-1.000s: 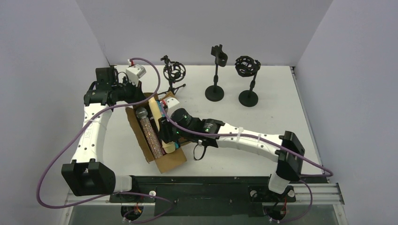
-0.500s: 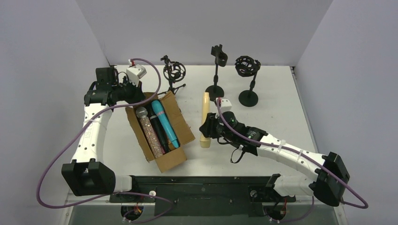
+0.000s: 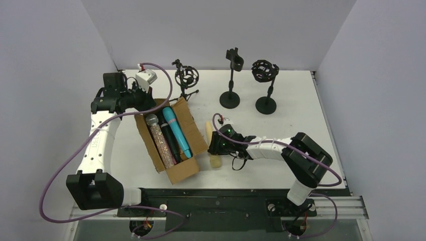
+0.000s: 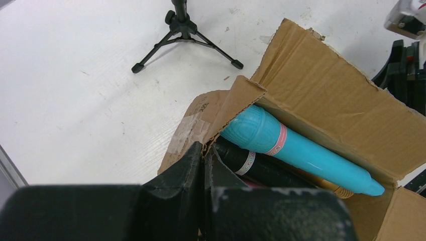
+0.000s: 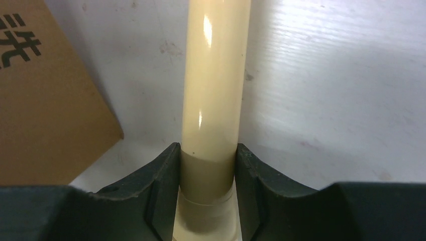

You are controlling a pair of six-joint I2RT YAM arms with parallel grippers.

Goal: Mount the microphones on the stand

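My right gripper (image 3: pixel 217 145) (image 5: pixel 207 150) is shut on a cream microphone (image 3: pixel 213 143) (image 5: pixel 216 85) and holds it low over the table, just right of the cardboard box (image 3: pixel 173 173). The box holds a teal microphone (image 3: pixel 176 131) (image 4: pixel 296 150), a black one (image 3: pixel 169 140) (image 4: pixel 251 168) and a glittery one with a grey mesh head (image 3: pixel 160 143). My left gripper (image 3: pixel 149 103) (image 4: pixel 205 150) is shut on the box's far wall (image 4: pixel 236 95). Three black stands are at the back: a tripod stand (image 3: pixel 186 78) (image 4: pixel 183 30), a clip stand (image 3: pixel 231 75) and a shock-mount stand (image 3: pixel 264 75).
The box's right flap (image 3: pixel 193 125) (image 5: pixel 45 100) lies open towards the cream microphone. The two round stand bases (image 3: pixel 229 99) (image 3: pixel 265 105) sit beyond my right gripper. White walls close the table at the back and sides.
My right gripper lifted the cream microphone out of the box and carried it right. It has since pulled back nearer the box with the elbow folded. The left arm has not moved.
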